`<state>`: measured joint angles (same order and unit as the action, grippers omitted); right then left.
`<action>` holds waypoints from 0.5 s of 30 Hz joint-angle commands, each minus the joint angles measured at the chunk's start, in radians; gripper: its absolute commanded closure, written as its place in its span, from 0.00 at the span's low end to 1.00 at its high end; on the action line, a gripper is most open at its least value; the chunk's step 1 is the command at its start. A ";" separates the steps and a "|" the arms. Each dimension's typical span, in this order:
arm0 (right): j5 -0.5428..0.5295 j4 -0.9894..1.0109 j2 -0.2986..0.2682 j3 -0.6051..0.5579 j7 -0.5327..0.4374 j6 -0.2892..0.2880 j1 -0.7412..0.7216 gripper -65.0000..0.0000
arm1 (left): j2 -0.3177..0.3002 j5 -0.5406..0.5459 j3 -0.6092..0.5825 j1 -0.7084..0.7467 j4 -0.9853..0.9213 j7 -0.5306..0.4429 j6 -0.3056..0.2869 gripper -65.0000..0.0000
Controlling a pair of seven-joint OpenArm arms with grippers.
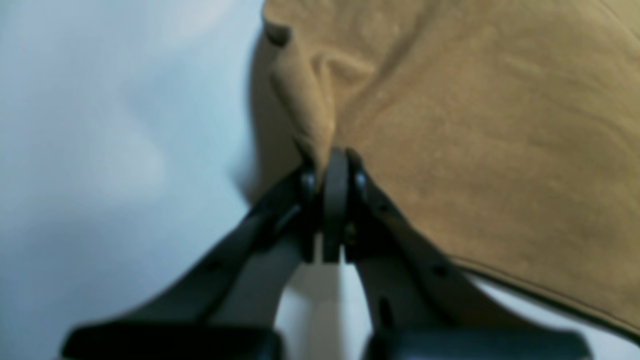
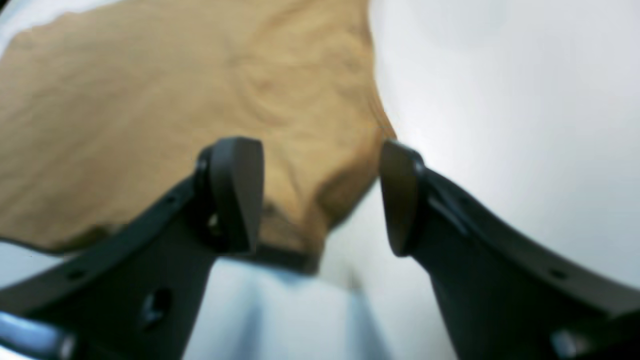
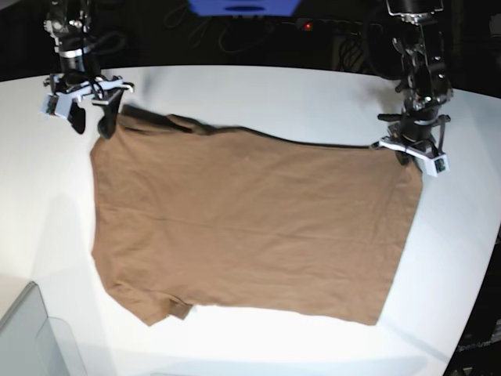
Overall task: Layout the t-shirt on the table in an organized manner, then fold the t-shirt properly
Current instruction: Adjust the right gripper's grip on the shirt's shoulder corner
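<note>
T-shirt (image 3: 243, 223): brown, spread nearly flat on white table (image 3: 258, 90), lightly creased, sleeve bunched near-left. Left gripper (image 1: 334, 165) pinches its far-right corner; right gripper (image 2: 320, 195) spread wide at far-left corner.

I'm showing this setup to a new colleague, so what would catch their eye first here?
The plain brown short-sleeved cotton t-shirt dominates, spread nearly flat across the large white matte table. At its far corners sit the two black end effectors: the left end effector pinches a fabric corner shut, while the right end effector stands open over the other corner.
</note>
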<state>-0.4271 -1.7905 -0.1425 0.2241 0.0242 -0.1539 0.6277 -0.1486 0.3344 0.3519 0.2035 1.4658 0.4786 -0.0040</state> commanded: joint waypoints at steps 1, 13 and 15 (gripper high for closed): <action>-0.005 -0.006 -0.007 0.021 -0.031 -0.003 0.014 0.41 | -0.009 0.001 0.002 -0.006 0.016 -0.010 -0.001 0.99; 0.000 0.235 -0.012 -0.005 -0.030 -0.137 0.014 0.41 | 0.011 0.001 0.003 -0.006 0.014 -0.011 -0.001 0.99; 0.000 0.235 -0.010 -0.022 -0.030 -0.168 0.013 0.41 | 0.013 0.001 0.003 -0.006 0.016 -0.011 -0.001 0.99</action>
<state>-0.4267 -1.5509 -0.1509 0.1982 -0.0269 -0.3157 0.6270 -0.1310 0.3340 0.3519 0.2020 1.4654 0.4706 -0.0040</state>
